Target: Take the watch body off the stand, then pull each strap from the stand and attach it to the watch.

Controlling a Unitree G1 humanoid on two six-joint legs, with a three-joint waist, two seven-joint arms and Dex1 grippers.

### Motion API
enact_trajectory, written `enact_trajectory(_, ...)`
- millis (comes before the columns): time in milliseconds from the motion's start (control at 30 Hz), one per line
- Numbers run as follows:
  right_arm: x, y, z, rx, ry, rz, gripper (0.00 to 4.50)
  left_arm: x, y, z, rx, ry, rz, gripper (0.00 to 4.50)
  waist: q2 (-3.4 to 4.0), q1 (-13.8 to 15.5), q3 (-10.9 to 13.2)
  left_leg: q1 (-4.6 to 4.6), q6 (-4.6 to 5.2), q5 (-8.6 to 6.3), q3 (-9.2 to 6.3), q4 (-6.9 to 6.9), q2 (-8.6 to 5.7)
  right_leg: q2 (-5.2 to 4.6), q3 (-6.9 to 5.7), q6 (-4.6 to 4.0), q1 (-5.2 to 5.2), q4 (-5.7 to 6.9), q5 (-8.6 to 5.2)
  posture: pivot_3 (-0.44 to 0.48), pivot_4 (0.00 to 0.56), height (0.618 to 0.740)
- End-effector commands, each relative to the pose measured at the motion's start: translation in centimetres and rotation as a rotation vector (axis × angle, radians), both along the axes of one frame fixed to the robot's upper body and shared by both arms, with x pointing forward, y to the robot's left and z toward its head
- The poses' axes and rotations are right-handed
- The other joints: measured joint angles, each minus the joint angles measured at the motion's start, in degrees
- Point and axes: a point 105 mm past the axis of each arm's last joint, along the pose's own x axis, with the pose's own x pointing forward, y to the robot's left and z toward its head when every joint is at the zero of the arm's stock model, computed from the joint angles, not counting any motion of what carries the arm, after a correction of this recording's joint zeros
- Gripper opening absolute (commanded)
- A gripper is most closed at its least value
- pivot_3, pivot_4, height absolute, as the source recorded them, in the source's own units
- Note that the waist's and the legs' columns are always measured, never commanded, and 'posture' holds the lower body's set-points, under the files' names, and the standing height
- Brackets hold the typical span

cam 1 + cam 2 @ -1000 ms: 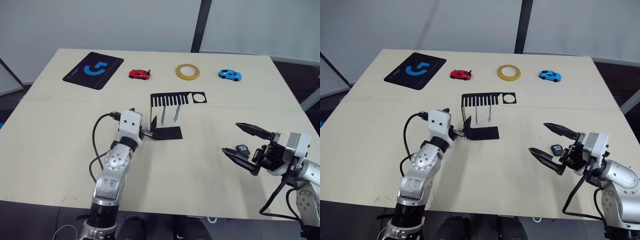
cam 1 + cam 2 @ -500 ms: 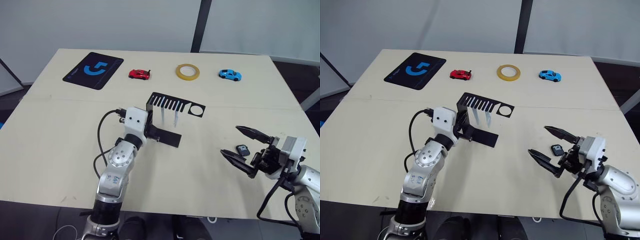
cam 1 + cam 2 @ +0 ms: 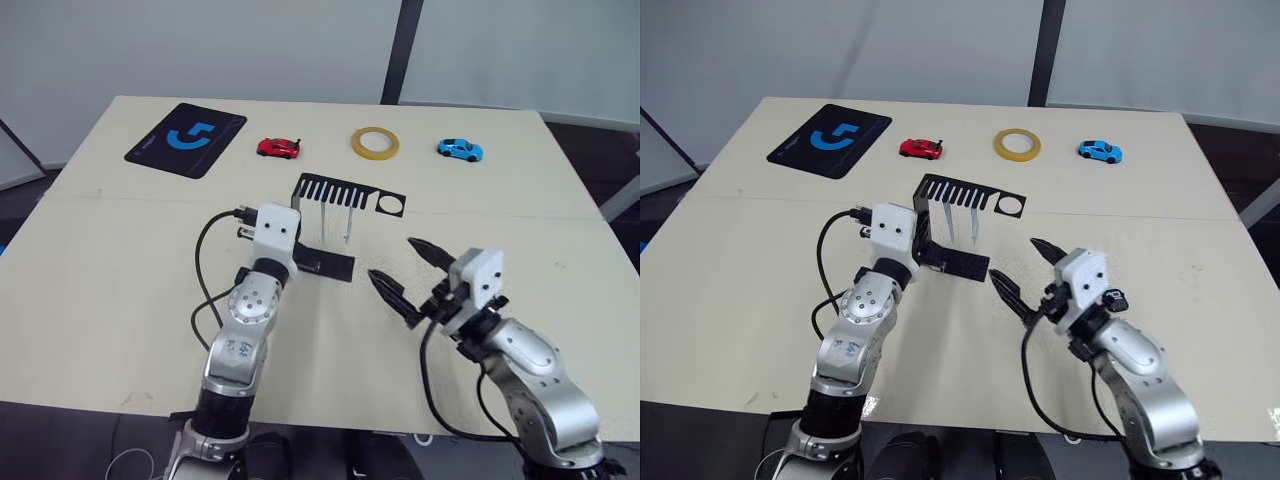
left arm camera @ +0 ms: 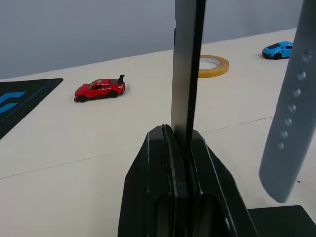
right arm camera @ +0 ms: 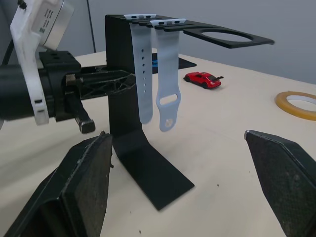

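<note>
The black stand (image 3: 345, 190) is upright at mid-table, its foot (image 3: 330, 266) flat on the wood. Two pale grey-blue straps (image 5: 143, 74) (image 5: 168, 79) hang side by side from its slotted top plate. My left gripper (image 3: 299, 262) is shut on the stand's upright (image 4: 186, 74), high up near the top plate. To the right of the stand my right gripper (image 3: 391, 257) is open and empty, with its fingers (image 5: 79, 192) pointing at the stand and straps. The watch body (image 3: 1115, 297) lies on the table behind the right wrist, partly hidden.
Along the far side lie a black mat with a blue logo (image 3: 186, 139), a red toy car (image 3: 278, 148), a roll of yellow tape (image 3: 375, 143) and a blue toy car (image 3: 460, 150). The left arm's black cable (image 3: 205, 270) loops beside it.
My left gripper has shut on the stand's upright, and the stand shifted and turned slightly. My right arm has swung in from the right edge toward the stand, leaving the watch body behind.
</note>
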Motion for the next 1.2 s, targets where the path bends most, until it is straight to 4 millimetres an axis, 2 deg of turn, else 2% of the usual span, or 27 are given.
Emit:
enact_trajectory(33,0.5,2.1,0.6,0.025,-0.018,-0.011,4.50,0.0,0.3,0.7,-0.025,-0.021,0.042,0.04,0.00,-0.02,0.00,0.00,0.00,0.00,-0.01,0.00,0.00,0.00,-0.01,0.00,0.00,0.00,0.00,0.000,0.150,0.740)
enact_trajectory(200,1.8,4.1,0.8,0.053,-0.033,-0.040,4.50,-0.4,0.0,0.5,-0.041,-0.010,0.035,0.04,0.00,-0.04,0.00,-0.02,0.04,0.00,-0.02,0.01,0.00,-0.01,-0.02,0.00,-0.02,0.00,0.00,0.000,0.150,0.740)
enact_trajectory(500,5.2,4.4,1.1,0.060,-0.065,-0.160,4.50,-0.5,0.1,0.4,-0.045,-0.001,0.045,0.04,-0.01,-0.22,-0.01,-0.05,0.07,-0.01,-0.01,0.00,0.00,-0.01,-0.02,0.00,-0.07,0.02,0.00,0.000,0.150,0.740)
enact_trajectory(1033,7.1,5.3,1.5,0.086,-0.059,-0.182,4.50,-0.3,0.4,0.7,-0.050,-0.007,0.055,0.04,-0.02,-0.41,-0.02,-0.33,0.08,0.01,0.03,0.03,-0.02,-0.05,0.00,0.00,-0.48,0.45,0.00,0.000,0.150,0.740)
enact_trajectory(1133,7.0,5.8,1.4,0.094,-0.050,-0.168,3.61,-0.2,0.4,0.7,-0.049,-0.010,0.054,0.00,-0.02,-0.41,-0.02,-0.48,0.07,0.04,0.04,0.06,-0.06,-0.07,0.01,0.00,-0.68,0.54,0.00,0.000,0.150,0.740)
enact_trajectory(1200,6.9,5.9,1.2,0.102,-0.035,-0.162,2.68,-0.2,0.4,0.8,-0.050,-0.011,0.057,0.00,-0.01,-0.46,-0.02,-0.57,0.07,0.05,0.04,0.09,-0.06,-0.07,0.01,0.00,-0.75,0.55,0.00,0.000,0.150,0.740)
